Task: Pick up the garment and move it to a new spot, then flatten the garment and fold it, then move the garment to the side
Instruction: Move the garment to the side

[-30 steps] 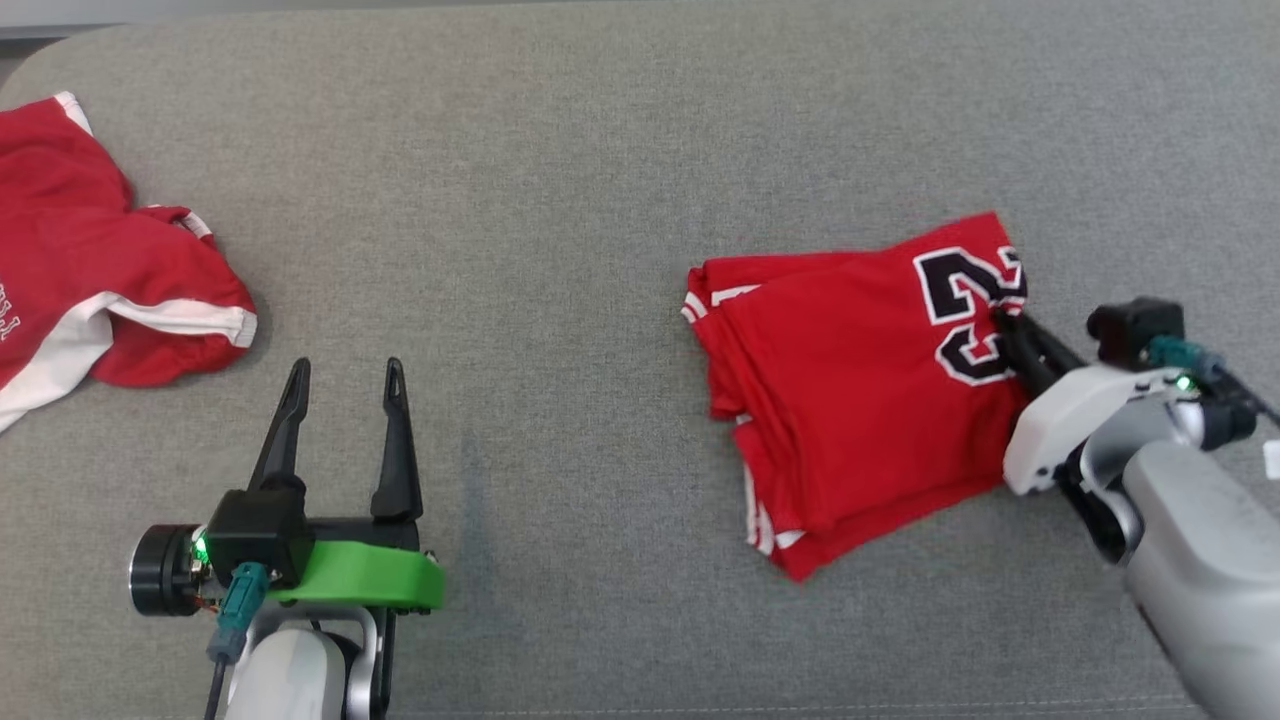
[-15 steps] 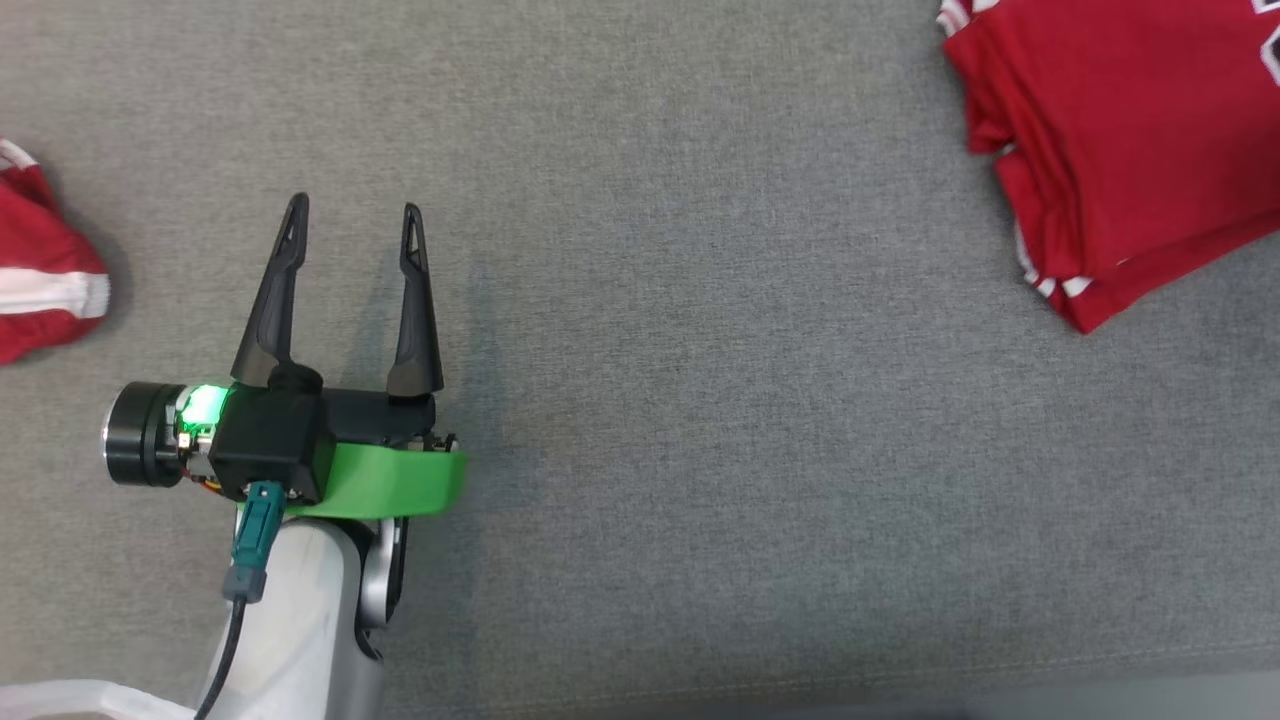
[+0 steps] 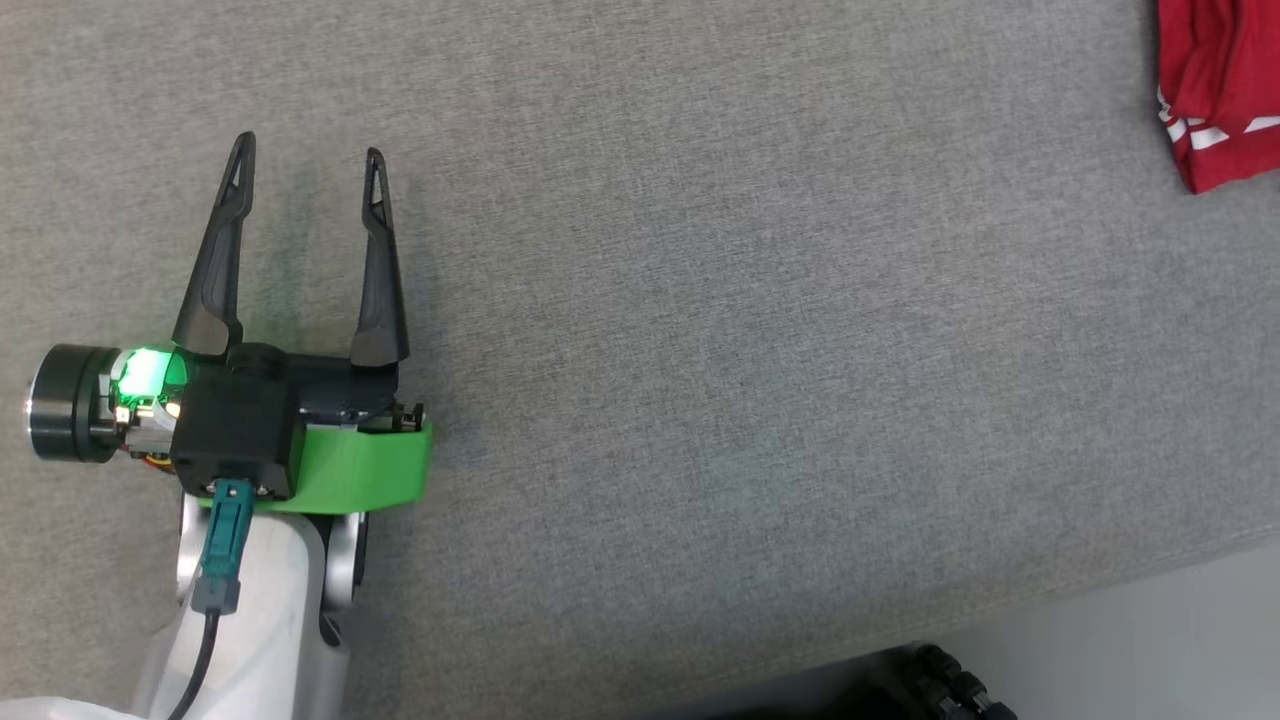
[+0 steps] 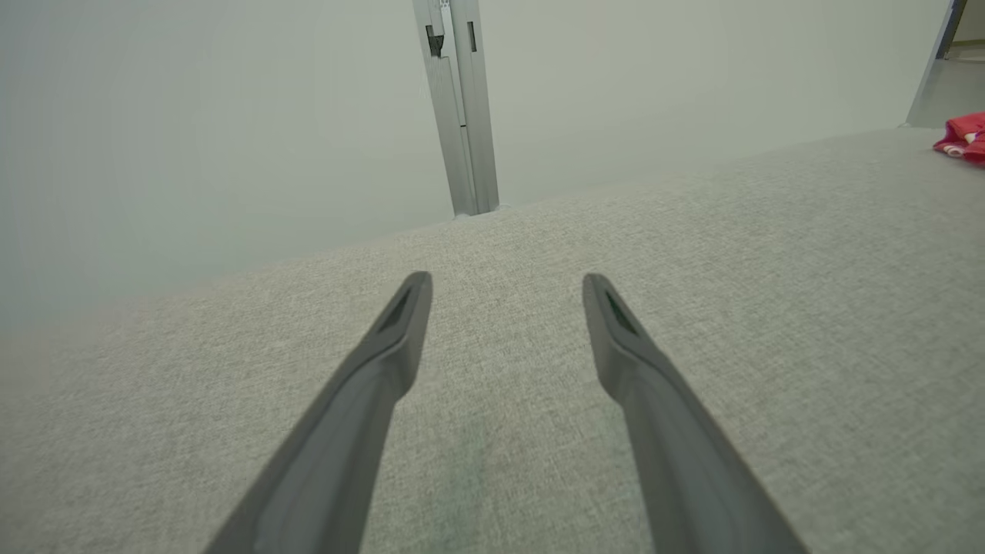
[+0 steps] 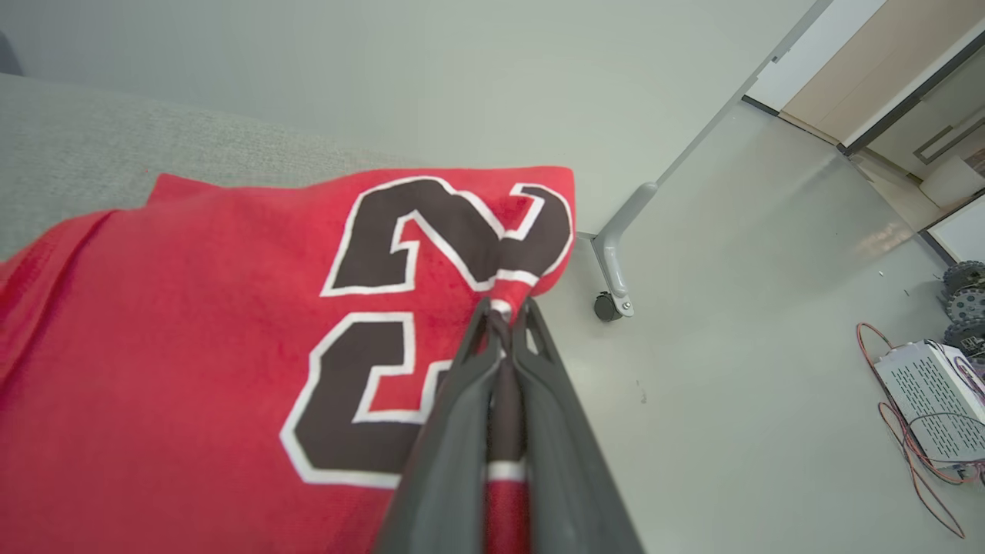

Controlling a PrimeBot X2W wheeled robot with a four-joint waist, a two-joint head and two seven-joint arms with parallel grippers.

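Two fingers of the right gripper (image 5: 508,308) clamp the red garment (image 5: 192,346); the left gripper (image 3: 309,145) gapes over grey upholstery (image 3: 700,350).

Head looks down, wrists skim low; all catch the garment (image 3: 1215,90).

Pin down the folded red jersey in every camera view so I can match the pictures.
Head view: the red jersey is cut off by the top right corner.
Left wrist view: the jersey is a small patch at the far right edge, beyond the open left gripper.
Right wrist view: the jersey spreads over left and centre, number uppermost, the right gripper shut on its edge.
Shared landmark: the grey fabric surface it lies on.
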